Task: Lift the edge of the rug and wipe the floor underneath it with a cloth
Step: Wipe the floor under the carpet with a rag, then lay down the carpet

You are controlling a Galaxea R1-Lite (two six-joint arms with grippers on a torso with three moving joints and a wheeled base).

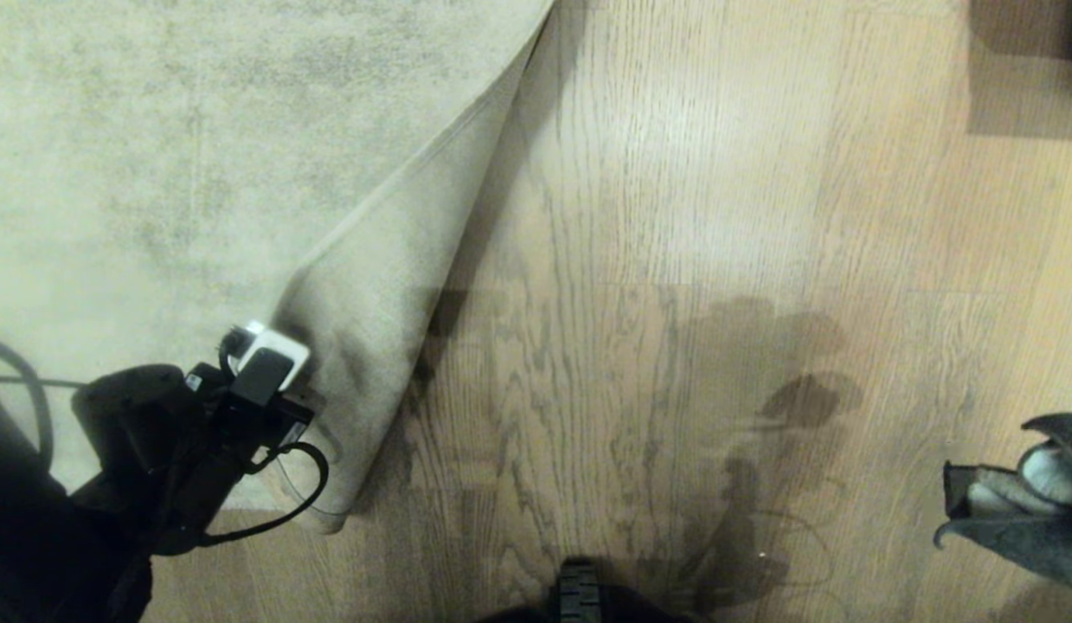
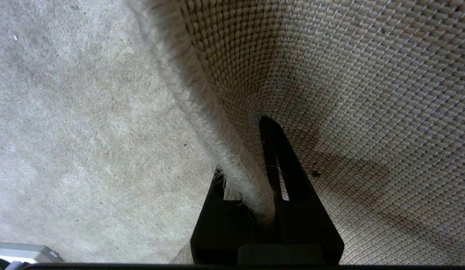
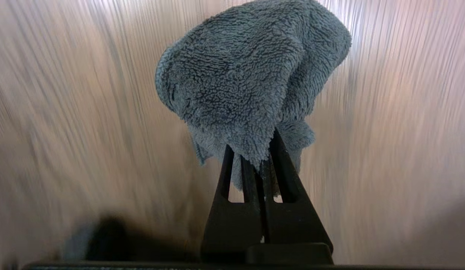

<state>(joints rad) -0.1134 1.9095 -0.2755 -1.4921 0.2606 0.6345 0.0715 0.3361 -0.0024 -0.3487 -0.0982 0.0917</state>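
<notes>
Head view, near to far. Near left: left gripper [image 1: 280,368], jaws clamped on the rug edge [image 1: 432,156], corner lifted and folded back over the rug's pile side. Fold line long axis: diagonal, from near the gripper up toward the far centre. Near right edge: the cloth [image 1: 1024,510], dark grey-blue, bunched, well apart from the rug. Between them: the floor [image 1: 674,216], bare light wood planks, grain running near to far, shadows across the near part.

Left wrist view: left gripper [image 2: 268,165] closed on the rug edge [image 2: 202,101], fuzzy border pinched between the jaws, woven backing to one side, pile to the other.

Right wrist view: right gripper [image 3: 260,157], jaws shut on the cloth [image 3: 251,75], cloth bulging beyond the fingertips, floor [image 3: 67,112] blurred behind.
</notes>
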